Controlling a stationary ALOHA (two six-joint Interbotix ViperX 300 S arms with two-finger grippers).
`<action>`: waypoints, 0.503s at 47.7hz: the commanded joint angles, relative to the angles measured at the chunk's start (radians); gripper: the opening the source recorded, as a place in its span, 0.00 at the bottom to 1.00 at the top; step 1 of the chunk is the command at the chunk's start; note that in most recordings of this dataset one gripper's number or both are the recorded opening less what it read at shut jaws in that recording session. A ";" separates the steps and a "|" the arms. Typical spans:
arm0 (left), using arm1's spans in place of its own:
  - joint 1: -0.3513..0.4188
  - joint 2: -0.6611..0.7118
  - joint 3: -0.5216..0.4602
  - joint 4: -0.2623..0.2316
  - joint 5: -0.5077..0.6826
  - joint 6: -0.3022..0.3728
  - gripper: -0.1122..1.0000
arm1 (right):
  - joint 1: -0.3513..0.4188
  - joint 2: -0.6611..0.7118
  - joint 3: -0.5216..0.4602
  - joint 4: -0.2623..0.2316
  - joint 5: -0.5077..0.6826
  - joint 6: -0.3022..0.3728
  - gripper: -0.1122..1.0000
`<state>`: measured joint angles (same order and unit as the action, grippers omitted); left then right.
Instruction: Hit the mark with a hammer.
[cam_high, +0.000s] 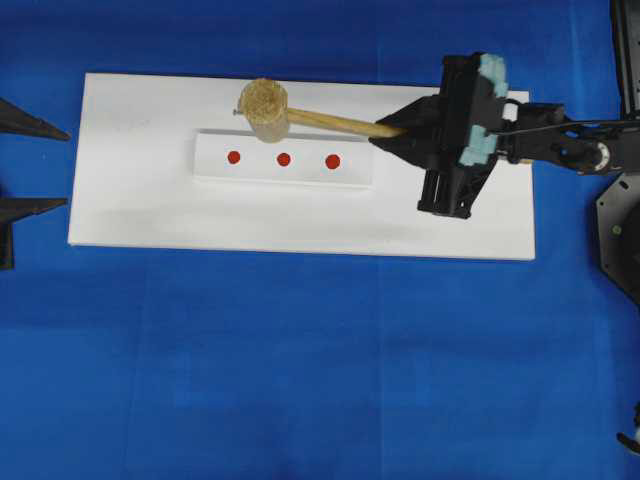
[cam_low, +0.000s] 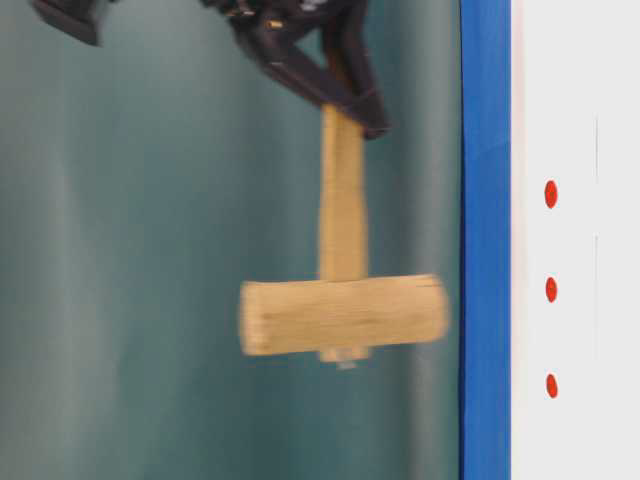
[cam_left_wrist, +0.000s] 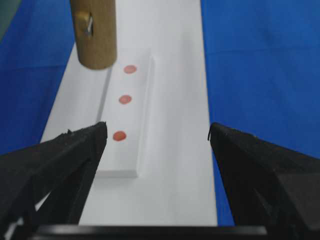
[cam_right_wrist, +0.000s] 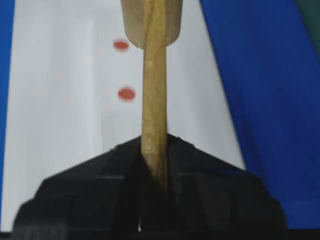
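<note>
My right gripper (cam_high: 385, 133) is black, its wrist wrapped in pale teal foam pads (cam_high: 488, 108), and my left gripper (cam_left_wrist: 157, 137) is the same matte black. The hammer (cam_high: 290, 112) I carry is light tan wood with a fine streaked grain on its head; the handle is a warmer honey yellow, darker brown along one edge in my right wrist view. Under it lies a plain white board (cam_high: 150, 200) carrying a white raised strip (cam_high: 285, 172). Three red dots (cam_high: 284, 159) sit in a row on that strip. The tablecloth (cam_high: 300, 380) is saturated blue, and the backdrop (cam_low: 130, 250) at table level is dull grey-green.
</note>
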<state>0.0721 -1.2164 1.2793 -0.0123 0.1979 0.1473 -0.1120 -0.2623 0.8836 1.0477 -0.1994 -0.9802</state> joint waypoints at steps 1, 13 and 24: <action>0.002 0.014 -0.009 -0.002 -0.009 -0.002 0.83 | 0.011 0.063 -0.003 0.026 -0.009 0.012 0.12; 0.003 0.012 -0.009 -0.002 -0.009 -0.002 0.83 | 0.015 0.135 0.000 0.063 -0.014 0.028 0.12; 0.002 0.014 -0.009 -0.002 -0.009 -0.002 0.83 | 0.020 0.025 0.009 0.052 -0.014 0.017 0.12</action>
<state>0.0721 -1.2164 1.2809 -0.0123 0.1963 0.1473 -0.0966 -0.1718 0.8974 1.1075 -0.2040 -0.9603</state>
